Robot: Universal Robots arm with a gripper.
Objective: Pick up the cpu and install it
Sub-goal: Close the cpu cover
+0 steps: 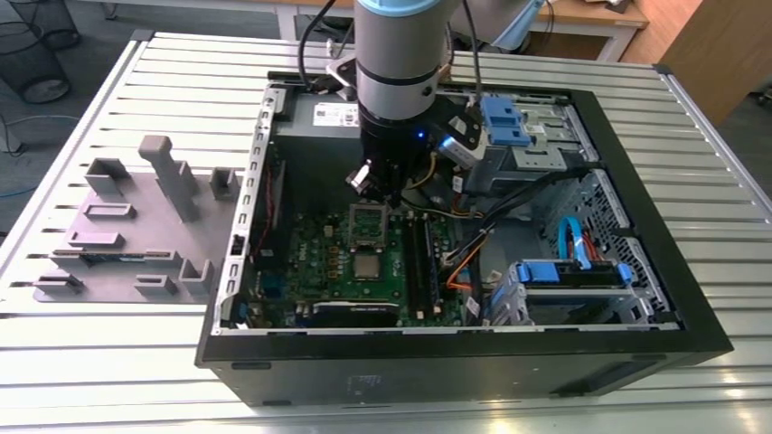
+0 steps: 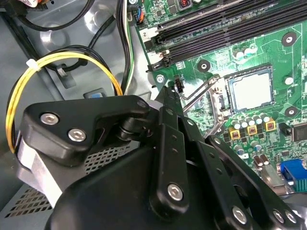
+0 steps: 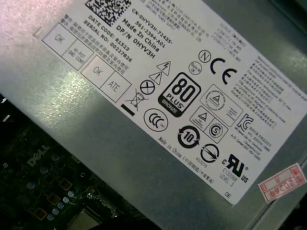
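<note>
The cpu (image 1: 365, 265) (image 2: 249, 91), a small silver-topped square, lies flat in its socket on the green motherboard (image 1: 325, 271) (image 2: 268, 43) inside the open computer case. The hinged metal socket frame (image 1: 368, 217) (image 2: 209, 93) stands raised just beyond the chip. My gripper (image 1: 383, 194) (image 2: 169, 90) hangs over the board near that raised frame, apart from the cpu. Its black fingers meet at the tip with nothing between them, so it is shut and holds nothing.
Grey fixture blocks (image 1: 133, 226) stand on the slatted table at the exterior view's left. Black memory slots (image 2: 225, 28), a looped yellow cable (image 2: 62, 60), blue drive bays (image 1: 567, 271) and the labelled power supply (image 3: 144, 96) crowd the case around the arm.
</note>
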